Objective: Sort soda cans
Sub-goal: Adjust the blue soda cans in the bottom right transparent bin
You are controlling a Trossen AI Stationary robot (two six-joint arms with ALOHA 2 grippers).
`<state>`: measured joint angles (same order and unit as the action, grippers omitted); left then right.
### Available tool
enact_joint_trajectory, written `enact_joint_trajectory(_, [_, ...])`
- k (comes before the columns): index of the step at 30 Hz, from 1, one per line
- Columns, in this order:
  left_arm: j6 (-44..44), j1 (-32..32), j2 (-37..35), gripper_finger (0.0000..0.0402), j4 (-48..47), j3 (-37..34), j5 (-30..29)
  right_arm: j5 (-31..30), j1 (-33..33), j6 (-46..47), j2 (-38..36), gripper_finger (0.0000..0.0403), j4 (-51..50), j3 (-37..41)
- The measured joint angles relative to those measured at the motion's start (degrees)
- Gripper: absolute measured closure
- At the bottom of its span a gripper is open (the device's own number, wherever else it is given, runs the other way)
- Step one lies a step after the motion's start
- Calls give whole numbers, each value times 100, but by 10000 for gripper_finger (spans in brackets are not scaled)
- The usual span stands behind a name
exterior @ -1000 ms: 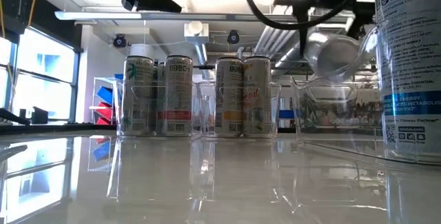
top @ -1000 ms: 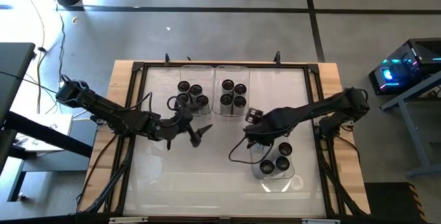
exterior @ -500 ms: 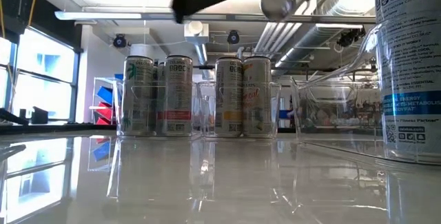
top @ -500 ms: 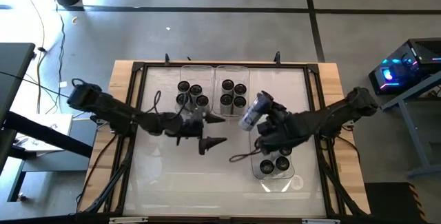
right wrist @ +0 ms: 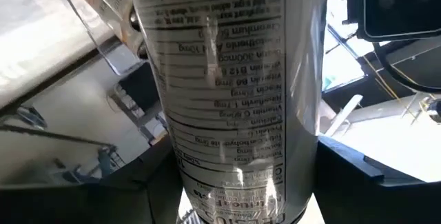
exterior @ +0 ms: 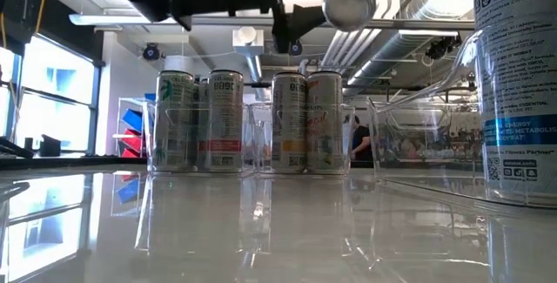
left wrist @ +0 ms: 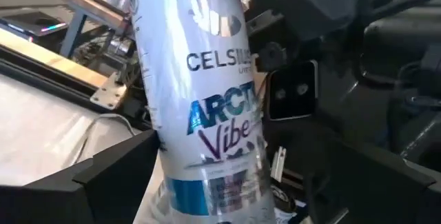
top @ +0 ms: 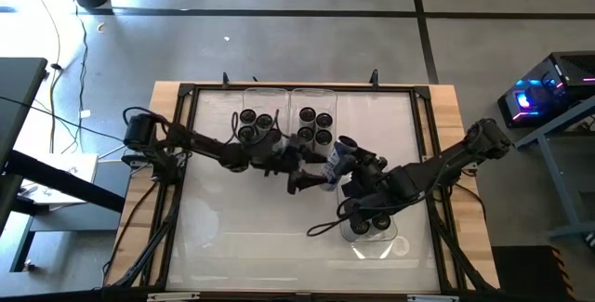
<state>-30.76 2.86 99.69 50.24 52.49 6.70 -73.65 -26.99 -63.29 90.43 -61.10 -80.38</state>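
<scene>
A: We log the right gripper (top: 346,164) first: it is clamped on one soda can (top: 338,153), which it holds tilted in the air above the middle of the table (top: 232,237). Its wrist view shows the can's label filling the gap between its own dark fingers (right wrist: 158,182).

B: And the left gripper (top: 311,174)? We see its jaws spread wide on either side of that same can, not yet closed on it. In its wrist view the can (left wrist: 207,100) fills the space ahead.

A: Agreed. We judge this a handover in mid-air.

B: Handling: we expect a stiff, thin-walled cylinder, smooth and likely slippery, possibly heavy if full. We would take it across the mid-body, clear of the right gripper's fingers, and squeeze gently to avoid denting.

A: Outward: two clear bins (top: 316,98) at the far edge each hold upright cans (exterior: 200,122); a third bin (top: 372,237) near the right arm holds more.

B: The surface is glossy white and reflective, framed in dark bars. Beyond it, we see windows, ceiling ducts and a person far off.
</scene>
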Motion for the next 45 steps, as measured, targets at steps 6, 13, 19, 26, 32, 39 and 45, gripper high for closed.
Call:
enact_joint_trajectory(6, [295,12,50,9,-544,326,-42,16,0,-42,-2,165,227,3])
enact_joint_trajectory(13, [321,21,266,13,-1063,683,179,35,11,-110,0,165,446,3])
enact_joint_trajectory(19, [294,14,268,92,-1229,686,248,158,11,-75,0,165,476,3])
enact_joint_trajectory(26, [213,3,270,160,-1353,678,384,574,2,270,0,139,400,3])
enact_joint_trajectory(32, [514,-16,272,160,-1535,678,280,754,-4,998,-9,75,244,-2])
enact_joint_trajectory(39, [626,9,268,160,-1672,676,274,360,45,2003,-17,64,-1143,-10])
enact_joint_trajectory(45, [1270,163,117,160,-1879,686,397,466,77,4135,-106,63,-2804,-4])
